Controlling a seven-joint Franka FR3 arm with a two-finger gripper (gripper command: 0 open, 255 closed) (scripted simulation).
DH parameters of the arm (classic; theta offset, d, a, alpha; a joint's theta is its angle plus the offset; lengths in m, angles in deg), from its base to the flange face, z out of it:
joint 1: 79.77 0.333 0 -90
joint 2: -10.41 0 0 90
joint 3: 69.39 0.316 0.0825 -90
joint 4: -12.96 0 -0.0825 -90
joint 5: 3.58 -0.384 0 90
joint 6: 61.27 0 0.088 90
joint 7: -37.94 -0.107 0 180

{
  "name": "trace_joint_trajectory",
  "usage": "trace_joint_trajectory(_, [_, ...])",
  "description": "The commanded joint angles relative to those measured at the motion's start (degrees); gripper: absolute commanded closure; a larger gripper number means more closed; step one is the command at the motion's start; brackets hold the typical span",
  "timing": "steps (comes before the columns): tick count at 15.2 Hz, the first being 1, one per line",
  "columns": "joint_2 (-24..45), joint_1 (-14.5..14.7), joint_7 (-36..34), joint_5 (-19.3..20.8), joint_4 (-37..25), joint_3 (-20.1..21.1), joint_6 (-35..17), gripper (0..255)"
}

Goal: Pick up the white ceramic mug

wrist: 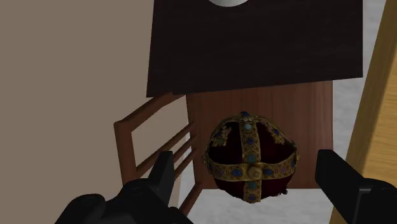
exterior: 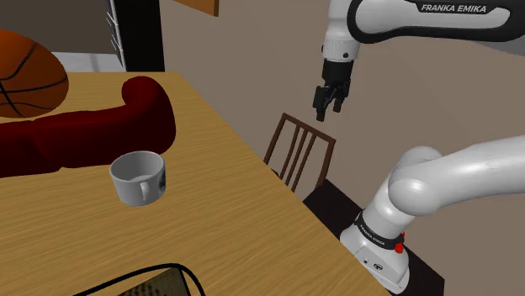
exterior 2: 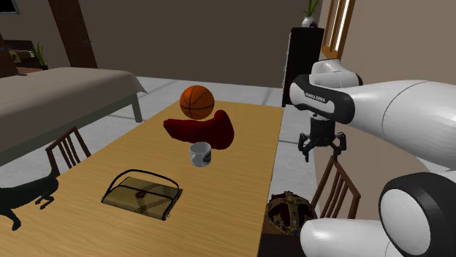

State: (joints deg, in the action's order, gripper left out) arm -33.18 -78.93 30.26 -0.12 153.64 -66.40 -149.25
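The white mug (exterior: 139, 177) stands upright on the wooden table (exterior: 252, 223), its handle facing the shoulder camera. In the second exterior view the mug (exterior 2: 200, 154) sits near the table's middle, just in front of a dark red curved cushion (exterior 2: 201, 130). My black gripper (exterior: 330, 103) hangs open in the air beyond the table's edge, well apart from the mug and above a wooden chair (exterior: 299, 153). From across the table, the gripper (exterior 2: 321, 149) points down with its fingers spread. In the wrist view the gripper (wrist: 245, 164) holds nothing; a jewelled crown (wrist: 251, 156) lies on the chair seat below.
A basketball (exterior 2: 197, 101) rests behind the red cushion (exterior: 84, 139). A flat thin-strapped handbag (exterior 2: 142, 193) lies on the near end of the table (exterior 2: 241, 171). Another chair (exterior 2: 66, 150) and a dark toy reptile are at the second exterior view's left.
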Motion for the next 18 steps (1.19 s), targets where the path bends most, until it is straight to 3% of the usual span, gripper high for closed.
trace_joint_trajectory(1, [0.0, 0.0, 0.0, 0.0, 0.0, 0.0, 0.0, 0])
trace_joint_trajectory(10, [10.6, 4.2, -8.6, -7.3, -3.1, 8.0, -9.6, 0])
trace_joint_trajectory(18, [22.6, 6.6, -15.9, -10.2, -10.1, 14.8, -17.3, 0])
